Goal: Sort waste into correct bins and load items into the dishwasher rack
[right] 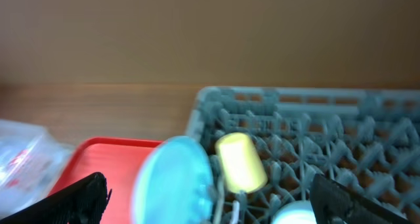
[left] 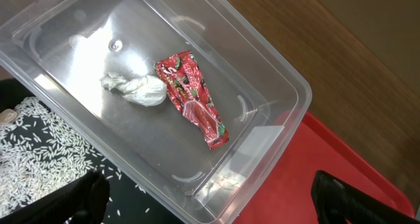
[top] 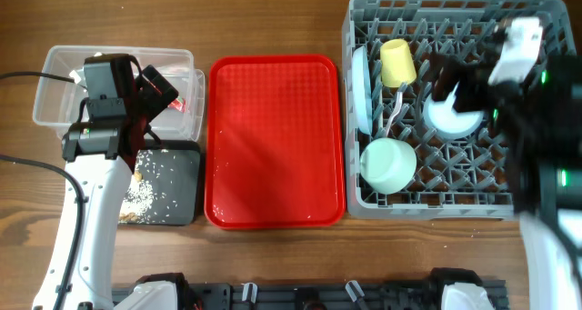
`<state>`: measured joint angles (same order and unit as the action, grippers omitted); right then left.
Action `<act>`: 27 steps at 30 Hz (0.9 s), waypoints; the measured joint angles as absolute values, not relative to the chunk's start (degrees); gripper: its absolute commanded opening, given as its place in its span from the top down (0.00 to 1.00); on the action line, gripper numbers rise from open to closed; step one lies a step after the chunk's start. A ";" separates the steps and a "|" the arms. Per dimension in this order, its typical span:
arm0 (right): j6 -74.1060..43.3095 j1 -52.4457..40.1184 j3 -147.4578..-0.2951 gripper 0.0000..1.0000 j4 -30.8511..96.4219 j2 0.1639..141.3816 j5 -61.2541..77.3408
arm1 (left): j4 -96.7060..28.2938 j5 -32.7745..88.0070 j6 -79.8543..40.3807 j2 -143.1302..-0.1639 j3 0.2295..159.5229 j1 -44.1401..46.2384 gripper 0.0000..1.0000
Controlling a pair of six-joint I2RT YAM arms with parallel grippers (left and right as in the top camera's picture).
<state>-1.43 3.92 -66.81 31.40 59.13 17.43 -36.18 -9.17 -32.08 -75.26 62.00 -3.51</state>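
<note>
The red-and-white wrapper [left: 193,96] and the white tissue [left: 138,89] lie in the clear tub [left: 275,73]. Rice-like food scraps [left: 33,145] lie on the black tray [top: 173,187]. My left gripper [left: 210,204] is open and empty above the tub's near corner, also seen from overhead [top: 150,90]. The grey dishwasher rack [top: 455,10] holds an upright blue plate [top: 362,87], a yellow cup [top: 396,63], a pale green bowl [top: 389,163], a second blue plate [top: 455,119] and white cutlery [top: 393,115]. My right gripper [right: 213,204] is open and empty over the rack [top: 452,81].
The bright red serving tray [top: 273,142] lies between the bins and the rack, with nothing on it. The clear tub [top: 55,74] sits at the back left, the black tray in front of it. A black cable runs along the left edge.
</note>
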 measured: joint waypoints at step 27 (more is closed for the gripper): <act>15.81 -13.69 -18.59 0.00 -12.91 1.15 7.79 | -36.21 -9.17 -32.08 -75.26 62.00 -3.51 0.00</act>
